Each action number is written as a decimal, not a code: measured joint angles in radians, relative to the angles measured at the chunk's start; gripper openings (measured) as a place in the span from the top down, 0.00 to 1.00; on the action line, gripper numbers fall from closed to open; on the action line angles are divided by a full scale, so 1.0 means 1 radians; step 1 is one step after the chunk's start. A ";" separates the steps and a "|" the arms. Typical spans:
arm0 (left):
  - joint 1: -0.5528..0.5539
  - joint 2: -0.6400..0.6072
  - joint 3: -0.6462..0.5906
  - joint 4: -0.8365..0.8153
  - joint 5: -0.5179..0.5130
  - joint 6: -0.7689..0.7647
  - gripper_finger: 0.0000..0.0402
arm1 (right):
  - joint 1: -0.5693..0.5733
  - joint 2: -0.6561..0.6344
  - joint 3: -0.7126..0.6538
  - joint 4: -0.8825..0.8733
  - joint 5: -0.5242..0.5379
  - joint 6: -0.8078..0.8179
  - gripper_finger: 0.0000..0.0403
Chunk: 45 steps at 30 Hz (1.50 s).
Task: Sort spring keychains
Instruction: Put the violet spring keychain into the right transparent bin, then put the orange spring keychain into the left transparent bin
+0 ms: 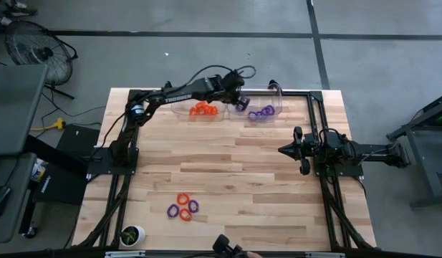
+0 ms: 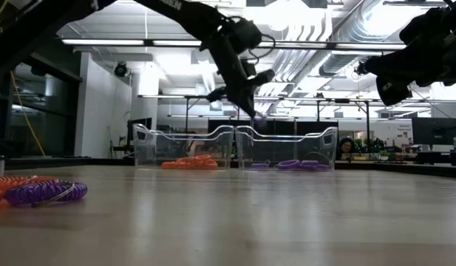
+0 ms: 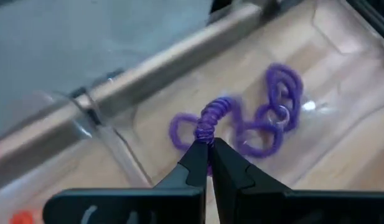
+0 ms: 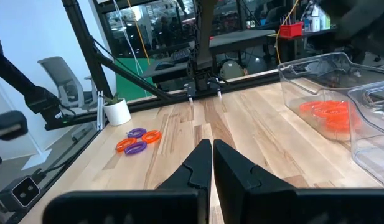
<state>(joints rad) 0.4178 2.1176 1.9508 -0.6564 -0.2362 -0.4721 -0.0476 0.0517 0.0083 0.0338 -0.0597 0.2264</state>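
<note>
My left gripper (image 1: 240,102) reaches to the table's far side and is shut on a purple spring keychain (image 3: 211,118). It hangs over the right-hand clear bin (image 1: 276,107), where other purple keychains (image 3: 276,115) lie. The left-hand clear bin (image 1: 185,113) holds orange keychains (image 1: 203,109). Several loose orange and purple keychains (image 1: 183,208) lie on the table near its front edge. My right gripper (image 4: 211,149) waits shut at the table's right side, touching nothing. My left gripper pinches a short stretch of the purple keychain's coil (image 3: 207,132) between its two fingertips. The fingers slant down from above, from the table's left. The keychain is lifted clear above the bin (image 2: 287,144), the rest of its loop (image 3: 179,132) standing out past the fingertips.
The two clear bins stand side by side at the far edge, between the black frame rails (image 1: 317,122). A small white pot with a plant (image 1: 132,234) stands at the near left corner. Bare wood (image 1: 228,161) lies between the bins and the loose pile.
</note>
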 joint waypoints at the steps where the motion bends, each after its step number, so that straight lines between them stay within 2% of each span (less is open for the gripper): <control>1: 0.000 0.001 0.000 0.009 0.015 0.000 1.00 | 0.000 0.000 0.000 0.000 0.000 0.000 0.97; 4: -0.006 0.019 0.012 0.055 0.014 -0.013 1.00 | 0.000 0.000 0.000 0.000 0.000 0.000 0.97; 7: -0.006 0.034 0.003 0.025 0.026 -0.016 1.00 | 0.000 0.000 0.000 0.000 0.000 0.000 0.97; 10: -0.006 0.036 0.008 0.069 0.049 -0.010 0.96 | 0.000 0.000 0.000 0.000 0.000 0.000 0.97; 15: -0.006 0.049 0.005 0.065 0.097 -0.005 0.81 | 0.000 0.000 0.000 0.000 0.000 0.000 0.97; 22: -0.006 0.044 0.006 0.080 0.105 0.026 0.58 | 0.000 0.000 0.000 0.000 0.000 0.000 0.97; 27: -0.012 0.044 0.006 0.075 0.138 0.076 0.51 | 0.000 0.000 0.000 0.000 0.000 0.000 0.97; 30: -0.015 0.016 0.005 0.029 0.153 0.099 0.53 | 0.000 0.000 0.000 0.000 0.000 0.000 0.97; 32: -0.024 0.004 0.010 0.042 0.161 0.128 0.56 | 0.000 0.000 0.000 0.000 0.000 0.000 0.97; 35: -0.026 -0.020 0.003 -0.046 0.169 0.139 0.63 | 0.000 0.000 0.000 0.000 0.000 0.000 0.97; 38: -0.036 -0.031 0.007 -0.065 0.169 0.163 0.71 | 0.000 0.000 0.000 0.000 0.000 0.000 0.97; 45: -0.067 -0.074 0.009 -0.228 0.177 0.226 0.96 | 0.000 0.000 0.000 0.000 0.000 0.000 0.97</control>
<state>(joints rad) 0.3513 2.0434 1.9596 -0.8841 -0.0596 -0.2464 -0.0477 0.0521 0.0084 0.0338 -0.0593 0.2264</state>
